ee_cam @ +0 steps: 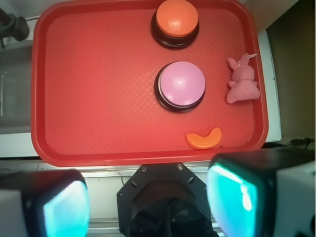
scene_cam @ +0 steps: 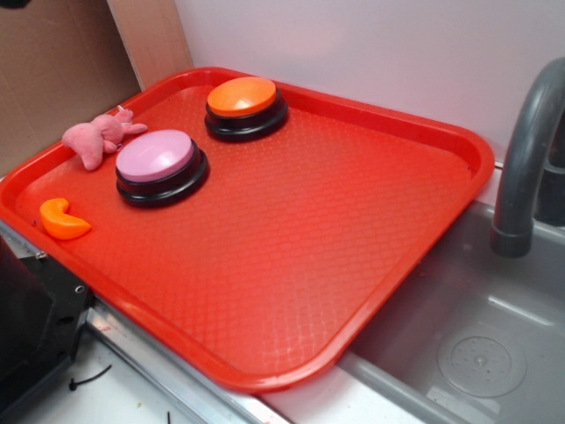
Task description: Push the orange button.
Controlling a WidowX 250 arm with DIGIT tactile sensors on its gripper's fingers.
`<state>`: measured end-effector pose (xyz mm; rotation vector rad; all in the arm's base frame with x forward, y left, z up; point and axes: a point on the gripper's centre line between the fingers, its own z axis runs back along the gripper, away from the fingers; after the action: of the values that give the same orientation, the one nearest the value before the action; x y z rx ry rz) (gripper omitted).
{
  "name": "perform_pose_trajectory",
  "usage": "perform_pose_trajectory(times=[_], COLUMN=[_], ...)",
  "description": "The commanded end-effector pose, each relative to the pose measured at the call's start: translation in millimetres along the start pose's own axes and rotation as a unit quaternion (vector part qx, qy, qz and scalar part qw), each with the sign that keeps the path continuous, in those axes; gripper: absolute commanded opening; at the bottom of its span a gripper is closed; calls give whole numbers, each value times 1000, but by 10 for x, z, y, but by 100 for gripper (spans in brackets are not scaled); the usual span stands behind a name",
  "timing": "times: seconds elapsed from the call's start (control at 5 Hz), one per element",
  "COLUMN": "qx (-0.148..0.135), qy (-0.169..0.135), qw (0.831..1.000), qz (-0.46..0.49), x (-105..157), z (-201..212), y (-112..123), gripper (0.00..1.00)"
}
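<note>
The orange button (scene_cam: 242,95) (ee_cam: 177,17), a domed orange top on a black base, stands at the far end of the red tray (scene_cam: 291,238) (ee_cam: 98,79). My gripper (ee_cam: 148,202) shows only in the wrist view. It hangs high above the robot's black base, outside the tray's near edge and far from the button. Its teal pads (ee_cam: 232,197) stand wide apart with nothing between them, so it is open.
A lilac-pink button (scene_cam: 155,155) (ee_cam: 180,84) sits on the tray between me and the orange one. A pink plush toy (scene_cam: 95,137) (ee_cam: 242,81) and a small orange crescent (scene_cam: 62,221) (ee_cam: 204,138) lie beside it. A grey sink (scene_cam: 477,336) with a faucet (scene_cam: 525,159) adjoins the tray.
</note>
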<state>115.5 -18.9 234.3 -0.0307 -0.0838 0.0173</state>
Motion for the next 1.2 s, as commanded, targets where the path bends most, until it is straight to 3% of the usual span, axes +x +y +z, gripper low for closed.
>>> perform_pose_trajectory(times=[0.0, 0.2, 0.4, 0.6, 1.0], qx=[0, -49, -18, -6, -6], qy=[0, -35, -53, -57, -57], qw=[1000, 998, 998, 998, 998], qz=[0, 10, 35, 19, 19], x=[0, 481, 951, 1269, 1269], z=[0, -292, -577, -888, -888], y=[0, 252, 385, 433, 433], gripper=[100, 100, 100, 100, 100])
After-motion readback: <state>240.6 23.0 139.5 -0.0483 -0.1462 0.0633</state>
